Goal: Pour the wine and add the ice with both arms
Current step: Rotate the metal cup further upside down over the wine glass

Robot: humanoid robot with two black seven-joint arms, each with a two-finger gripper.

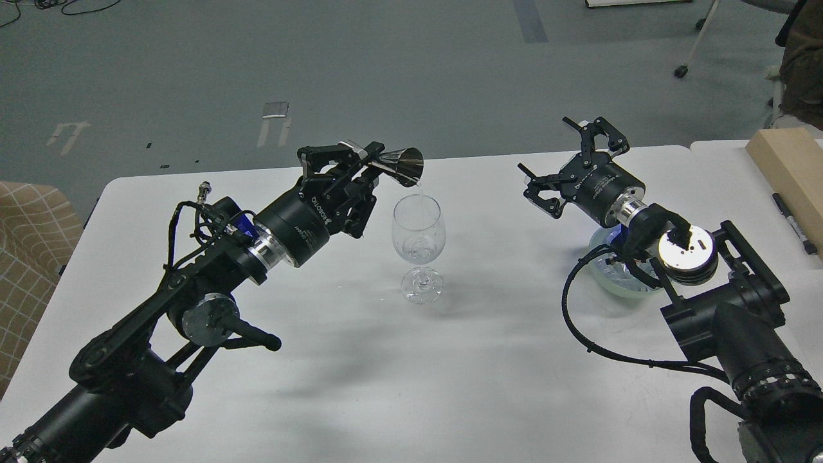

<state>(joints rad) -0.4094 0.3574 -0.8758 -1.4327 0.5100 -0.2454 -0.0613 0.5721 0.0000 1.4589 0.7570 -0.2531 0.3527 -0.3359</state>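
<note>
A clear wine glass (418,247) stands upright in the middle of the white table (398,379). My left gripper (360,161) is shut on a silver metal jigger (400,165), tipped on its side with its mouth above the glass rim. A thin clear stream falls from it into the glass. My right gripper (558,162) is open and empty, held above the table to the right of the glass. A pale bowl (618,273) with small clear ice cubes sits under my right arm, mostly hidden by it.
A tan box (787,173) and a black pen (794,223) lie on a second table at the far right. A checked brown cushion (29,257) is at the left edge. Grey floor lies beyond the table's far edge.
</note>
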